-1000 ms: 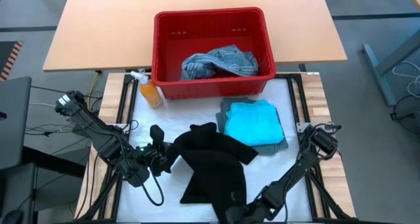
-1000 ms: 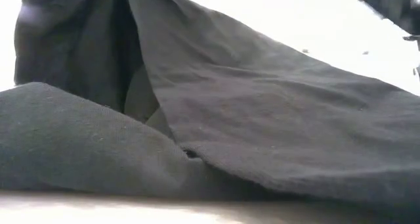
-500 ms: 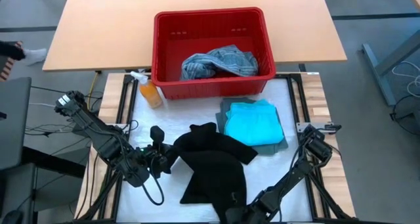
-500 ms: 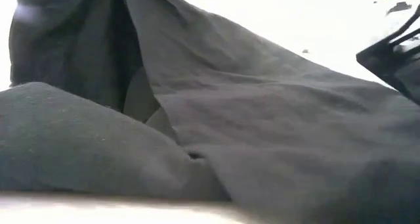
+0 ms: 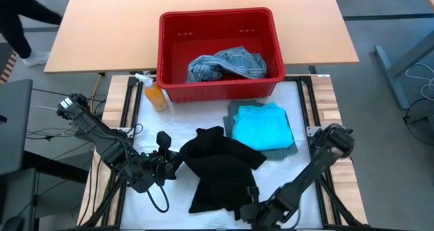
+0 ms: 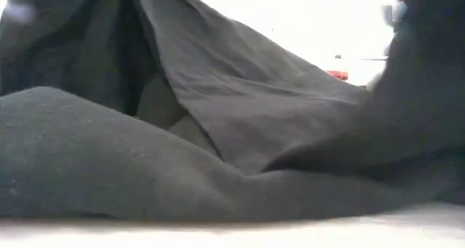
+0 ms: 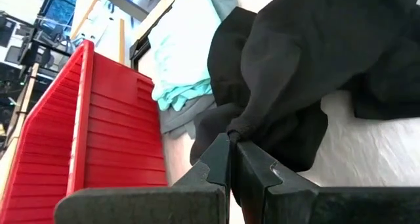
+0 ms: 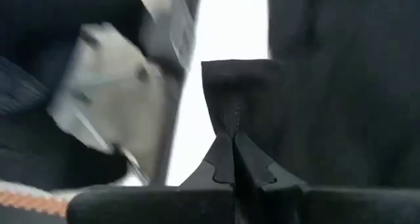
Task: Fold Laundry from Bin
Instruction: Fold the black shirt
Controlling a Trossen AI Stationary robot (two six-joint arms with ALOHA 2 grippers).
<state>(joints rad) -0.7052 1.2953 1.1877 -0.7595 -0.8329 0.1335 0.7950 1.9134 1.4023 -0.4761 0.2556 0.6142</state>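
Note:
A black garment (image 5: 220, 173) lies crumpled on the white mat between my arms and fills the low view (image 6: 240, 124). My left gripper (image 5: 175, 164) is shut on its left edge, and my right gripper (image 5: 249, 209) is shut on its near right corner. The red bin (image 5: 166, 55) stands at the far side with a mottled blue-grey garment (image 5: 227, 63) resting on its floor. A folded turquoise garment (image 5: 263, 126) lies on top of a grey-green one (image 5: 286, 148), to the right of the black garment. My left gripper pinches a bunched bit of the black garment's left edge (image 7: 240, 127) between its two fingers, coming from the table's left and slanting down. The cloth fans out from the fingertips and sags onto the mat. My right gripper pinches a narrow hemmed corner of the garment (image 8: 233, 96) between its fingertips, slanting down from the near right. That corner and the left edge are raised off the mat; the rest of the garment lies on it.
An orange spray bottle (image 5: 154, 94) stands by the bin's near left corner. The bin's slotted wall (image 7: 98, 138) rises beyond my left gripper. Bare white mat (image 5: 298, 183) shows on the near right and between bottle and garment. A tan table (image 5: 108, 28) lies behind.
My right gripper has moved toward the far edge and closed on the black garment's near right corner. That corner has risen off the mat and bunched inward, while the left and middle of the garment stay where they were.

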